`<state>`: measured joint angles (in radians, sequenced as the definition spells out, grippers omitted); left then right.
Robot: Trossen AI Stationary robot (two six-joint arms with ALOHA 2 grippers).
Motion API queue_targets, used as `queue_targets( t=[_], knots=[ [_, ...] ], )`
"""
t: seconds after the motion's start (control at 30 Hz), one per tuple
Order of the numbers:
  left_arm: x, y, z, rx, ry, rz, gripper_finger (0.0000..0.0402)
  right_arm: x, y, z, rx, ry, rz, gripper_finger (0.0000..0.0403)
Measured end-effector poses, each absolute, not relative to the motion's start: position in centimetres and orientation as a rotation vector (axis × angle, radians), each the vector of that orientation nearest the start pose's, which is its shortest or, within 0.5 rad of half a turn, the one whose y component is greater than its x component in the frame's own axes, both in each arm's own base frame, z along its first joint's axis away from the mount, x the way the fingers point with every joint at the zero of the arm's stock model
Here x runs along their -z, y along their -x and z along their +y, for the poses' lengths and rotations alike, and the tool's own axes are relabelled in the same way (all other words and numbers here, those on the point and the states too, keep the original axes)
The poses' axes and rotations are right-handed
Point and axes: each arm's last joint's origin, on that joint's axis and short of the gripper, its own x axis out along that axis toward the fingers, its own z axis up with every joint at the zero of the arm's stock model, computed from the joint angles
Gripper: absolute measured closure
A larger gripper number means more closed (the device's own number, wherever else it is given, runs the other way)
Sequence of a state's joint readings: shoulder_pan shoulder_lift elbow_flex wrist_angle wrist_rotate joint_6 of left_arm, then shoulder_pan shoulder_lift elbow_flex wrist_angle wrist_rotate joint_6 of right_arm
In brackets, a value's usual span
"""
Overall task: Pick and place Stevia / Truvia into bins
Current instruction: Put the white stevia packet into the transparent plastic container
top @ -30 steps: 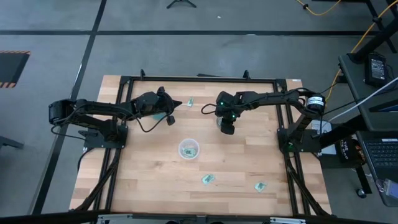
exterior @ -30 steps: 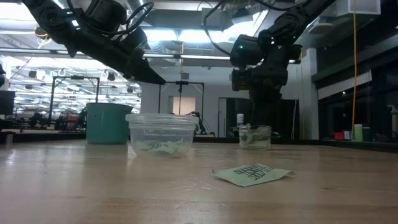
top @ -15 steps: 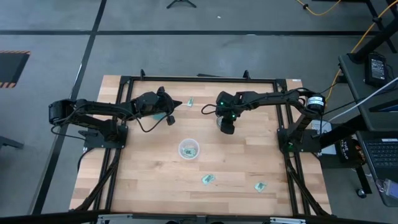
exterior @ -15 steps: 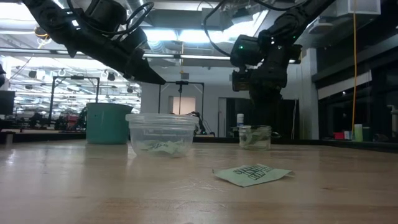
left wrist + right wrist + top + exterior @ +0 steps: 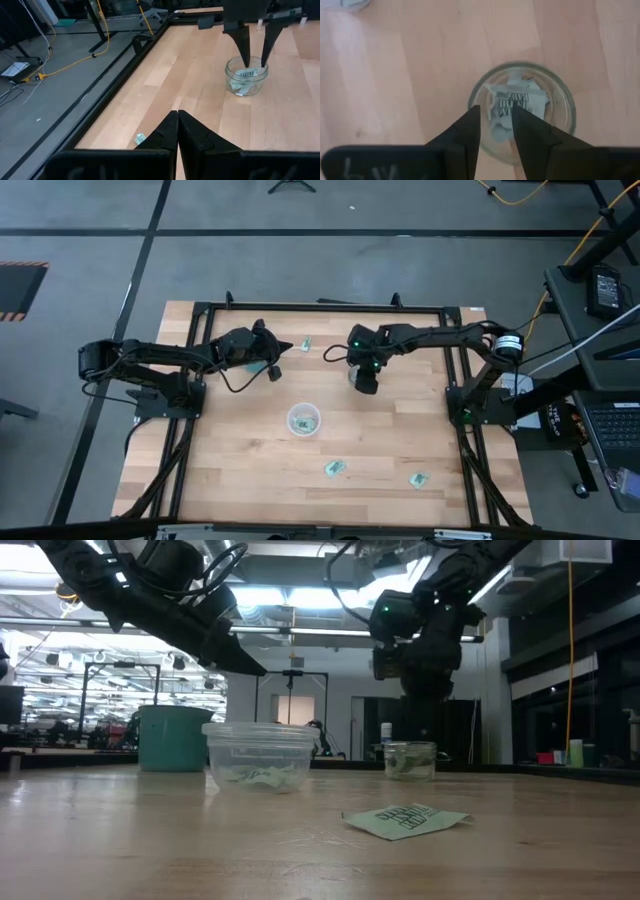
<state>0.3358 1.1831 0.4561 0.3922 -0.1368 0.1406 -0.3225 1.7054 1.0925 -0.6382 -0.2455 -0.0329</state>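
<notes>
My right gripper point(image 5: 495, 109) is open and points straight down over the small clear glass cup point(image 5: 522, 117), fingertips just above its rim point(image 5: 255, 62). Pale green and white packets point(image 5: 512, 107) lie inside that cup. My left gripper point(image 5: 177, 116) is shut, held above the table near the teal cup point(image 5: 260, 366). A loose packet point(image 5: 305, 344) lies flat just beyond it and shows partly behind a finger point(image 5: 140, 138). The whitish cup point(image 5: 303, 420) stands mid-table and holds packets. Two more packets point(image 5: 334, 469) point(image 5: 418, 479) lie flat toward the near edge.
In the low view the teal cup point(image 5: 175, 738), whitish cup point(image 5: 258, 755) and glass cup point(image 5: 410, 760) stand in a row, with one packet point(image 5: 405, 820) lying in front. A black frame point(image 5: 320, 307) borders the wooden table top. Bare wood lies between the cups.
My right gripper has risen a little, straight up from the glass cup. The packets in the cup stay where they were. My left arm has kept still.
</notes>
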Motion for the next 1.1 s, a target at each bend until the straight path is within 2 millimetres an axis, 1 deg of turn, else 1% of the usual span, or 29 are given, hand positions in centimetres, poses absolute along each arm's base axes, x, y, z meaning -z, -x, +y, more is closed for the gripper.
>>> queue_targets(
  t=[0.13,0.27,0.37,0.47,0.57,0.6,0.67,0.73,0.8,0.93,1.1],
  knots=[
    [-19.8,-22.0,8.1,-0.443,-0.103,0.369,0.0398,-19.4,-31.0,-9.7,0.051,-0.305,1.203,0.0288],
    [-19.8,-22.0,8.1,-0.443,-0.103,0.369,0.0398,-20.6,-31.0,-9.9,0.109,-0.208,1.231,0.0288],
    [-19.8,-22.0,8.1,-0.443,-0.104,0.369,0.0398,-22.2,-30.6,-9.9,0.112,-0.149,1.181,0.0294],
    [-19.8,-22.0,8.1,-0.443,-0.104,0.369,0.0398,-24.4,-29.7,-9.6,0.103,-0.105,1.112,0.0311],
    [-19.8,-22.0,8.1,-0.443,-0.106,0.369,0.0398,-26.8,-28.7,-9.2,0.097,-0.042,0.995,0.0338],
    [-19.8,-22.0,8.1,-0.443,-0.106,0.369,0.0398,-27.5,-28.3,-9.1,0.096,-0.015,0.944,0.0349],
    [-19.8,-22.0,8.1,-0.443,-0.106,0.369,0.0398,-28.0,-27.4,-8.8,0.099,0.024,0.864,0.0373],
    [-19.8,-22.0,8.1,-0.443,-0.106,0.369,0.0398,-27.9,-26.5,-8.5,0.104,0.064,0.776,0.0394],
    [-19.8,-22.0,8.1,-0.443,-0.106,0.369,0.0398,-27.4,-25.6,-8.2,0.114,0.089,0.697,0.0395],
    [-19.8,-22.0,8.1,-0.446,-0.107,0.369,0.0398,-25.3,-24.0,-7.7,0.135,0.111,0.575,0.0388],
    [-19.8,-21.9,8.2,-0.48,-0.112,0.373,0.0398,-22.6,-22.7,-7.2,0.152,0.116,0.463,0.0399]
  ],
)
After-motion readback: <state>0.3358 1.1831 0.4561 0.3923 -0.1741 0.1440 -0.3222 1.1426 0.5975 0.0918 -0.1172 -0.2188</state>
